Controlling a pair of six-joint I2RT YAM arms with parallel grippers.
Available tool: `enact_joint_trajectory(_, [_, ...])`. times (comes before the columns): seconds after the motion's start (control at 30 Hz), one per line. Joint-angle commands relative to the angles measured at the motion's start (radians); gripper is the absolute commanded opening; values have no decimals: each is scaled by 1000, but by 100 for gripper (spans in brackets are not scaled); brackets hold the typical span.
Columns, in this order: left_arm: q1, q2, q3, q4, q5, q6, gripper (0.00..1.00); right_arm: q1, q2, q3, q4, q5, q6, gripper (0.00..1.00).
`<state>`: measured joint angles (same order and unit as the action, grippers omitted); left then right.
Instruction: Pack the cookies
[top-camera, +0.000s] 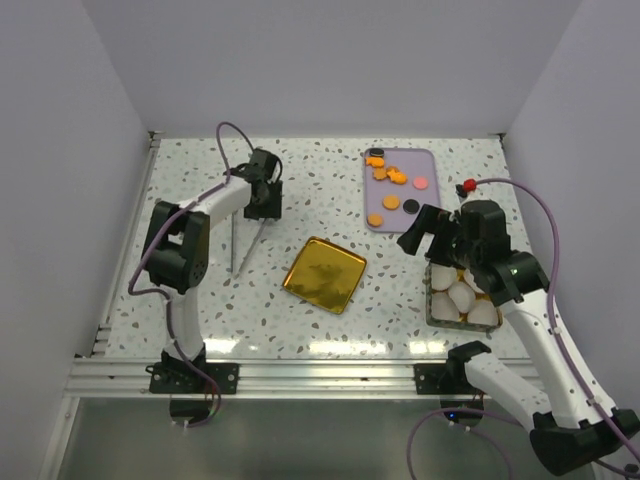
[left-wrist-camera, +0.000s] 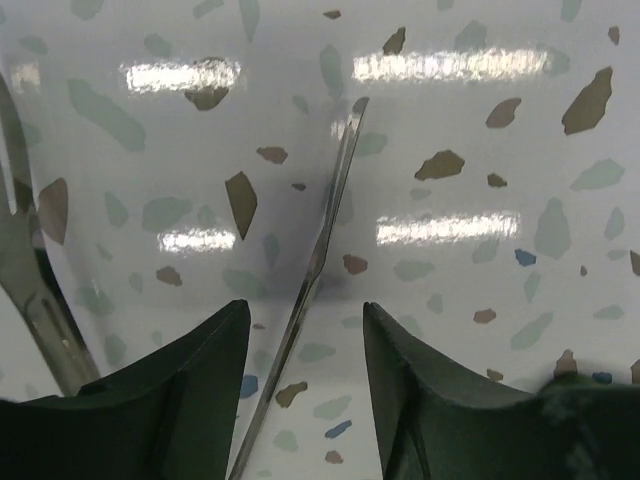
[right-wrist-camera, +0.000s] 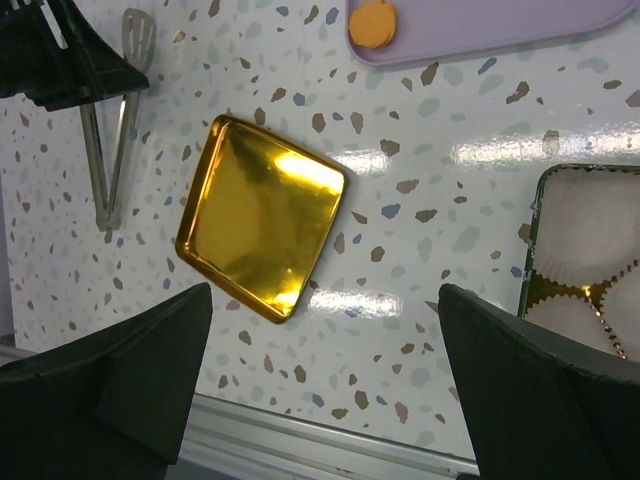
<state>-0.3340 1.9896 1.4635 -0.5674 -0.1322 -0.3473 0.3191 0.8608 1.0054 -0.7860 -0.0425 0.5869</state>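
The cookies (top-camera: 392, 178) lie on a lavender tray (top-camera: 425, 160) at the back: several orange discs, two black (top-camera: 410, 205) and one pink (top-camera: 421, 183). One orange cookie (right-wrist-camera: 372, 24) shows in the right wrist view. My left gripper (top-camera: 262, 212) is open and low over metal tongs (top-camera: 243, 245). One tong arm (left-wrist-camera: 322, 245) runs between my fingers without touching them; the other arm (left-wrist-camera: 30, 280) lies to the left. My right gripper (top-camera: 428, 244) is open and empty, above the table between the tray and an open tin (top-camera: 432, 300) lined with white paper cups (top-camera: 462, 297).
The square gold tin lid (top-camera: 324, 274) lies in the middle of the table, and also shows in the right wrist view (right-wrist-camera: 262, 215). The tin's rim (right-wrist-camera: 532, 215) and its paper cups (right-wrist-camera: 585, 205) are at the right. The table's metal front rail (top-camera: 300, 375) runs along the near edge.
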Motion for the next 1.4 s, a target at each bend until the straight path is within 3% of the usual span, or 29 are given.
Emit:
enact_joint_trajectory(0.0, [3,50,99,5,25,18,53,0,12,52,-7,41,-47,99])
enact_joint_trajectory(0.27, [4,114,129,-23,13,24,25,1,9,50,-47,41,-56,99])
enact_joint_trajectory(0.4, [4,101,124,-23,43,24,0,1,-3,45,-58,30,-56,99])
enact_joint_trajectory(0.67, [4,-4,280,-110,175,-4,0,1,59,131,-110,-118,-88,99])
enact_joint_trajectory(0.8, [10,-90,374,-106,380,-53,0,1,110,258,-105,-325,-121,99])
enact_joint_trajectory(0.87, [21,-152,380,-51,483,-126,0,3,113,272,-11,-499,-86,99])
enact_joint_trajectory(1.0, [42,-282,309,145,733,-316,0,2,113,247,230,-670,63,99])
enact_joint_trajectory(1.07, [58,-380,200,356,826,-488,0,2,135,236,353,-744,138,99])
enact_joint_trajectory(1.1, [61,-412,157,441,853,-616,0,1,145,234,387,-766,161,99])
enact_joint_trajectory(1.13, [64,-473,114,635,871,-681,0,1,156,231,454,-790,183,99])
enact_joint_trajectory(1.23, [61,-555,-30,908,898,-892,0,6,193,233,583,-858,276,99])
enact_joint_trajectory(1.37, [53,-617,-138,1029,879,-990,0,21,236,259,631,-878,298,99])
